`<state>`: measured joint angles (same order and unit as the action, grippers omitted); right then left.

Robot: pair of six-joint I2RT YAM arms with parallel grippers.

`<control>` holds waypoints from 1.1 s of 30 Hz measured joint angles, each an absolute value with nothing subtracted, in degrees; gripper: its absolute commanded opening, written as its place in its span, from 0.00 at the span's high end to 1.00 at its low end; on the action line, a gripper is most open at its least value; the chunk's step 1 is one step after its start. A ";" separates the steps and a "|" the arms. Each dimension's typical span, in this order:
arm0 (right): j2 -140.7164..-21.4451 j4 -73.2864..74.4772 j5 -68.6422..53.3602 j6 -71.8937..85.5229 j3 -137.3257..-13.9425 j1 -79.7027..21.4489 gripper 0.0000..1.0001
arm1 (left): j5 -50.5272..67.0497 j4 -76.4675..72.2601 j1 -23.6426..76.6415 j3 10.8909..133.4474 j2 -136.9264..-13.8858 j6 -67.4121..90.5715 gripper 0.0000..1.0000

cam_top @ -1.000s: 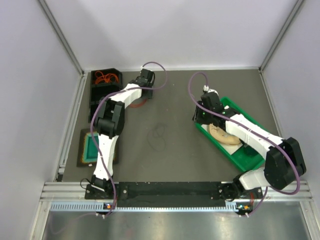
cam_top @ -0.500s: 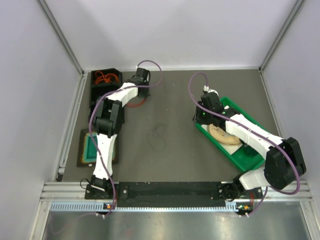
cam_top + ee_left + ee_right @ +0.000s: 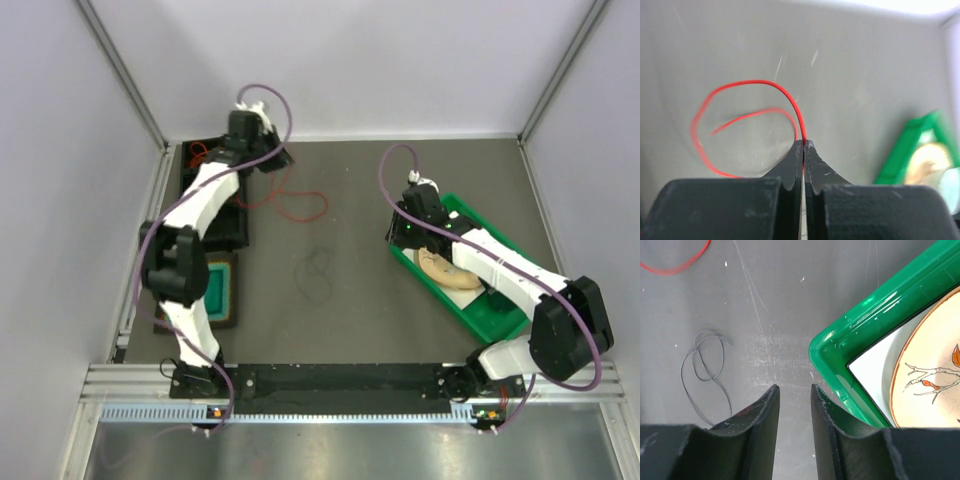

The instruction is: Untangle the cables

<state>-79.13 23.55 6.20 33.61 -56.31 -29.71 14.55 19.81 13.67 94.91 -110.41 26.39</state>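
Scuffed grey table between pale walls; left fingers pinch the red cable; right fingers stand slightly apart.

Your tabletop is dark grey with pale scratches. The glossy bright-green plastic tray holds a round cream plate painted with a thin brown branch and orange-red leaves. Left of the tray lies a thin dark grey cable, and beyond that a thin bright red cable. Far left of the tray you see a black bin of orange-red cables, and a teal square pad on a brown mat. The left arm and right arm are white with black joints and purple hoses.
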 measured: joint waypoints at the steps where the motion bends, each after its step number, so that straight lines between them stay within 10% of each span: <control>1: -79.07 23.53 6.20 33.65 -56.31 -29.71 0.68 | 15.16 18.90 12.51 94.91 -107.70 27.03 1.00; 33: -78.76 22.09 4.84 34.35 -55.83 -29.71 0.68 | -3.09 21.58 1.10 105.23 -84.88 21.02 1.00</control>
<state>-78.76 22.09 4.84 34.35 -55.83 -29.71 -3.09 21.58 1.10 105.23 -84.88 21.02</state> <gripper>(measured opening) 0.317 0.012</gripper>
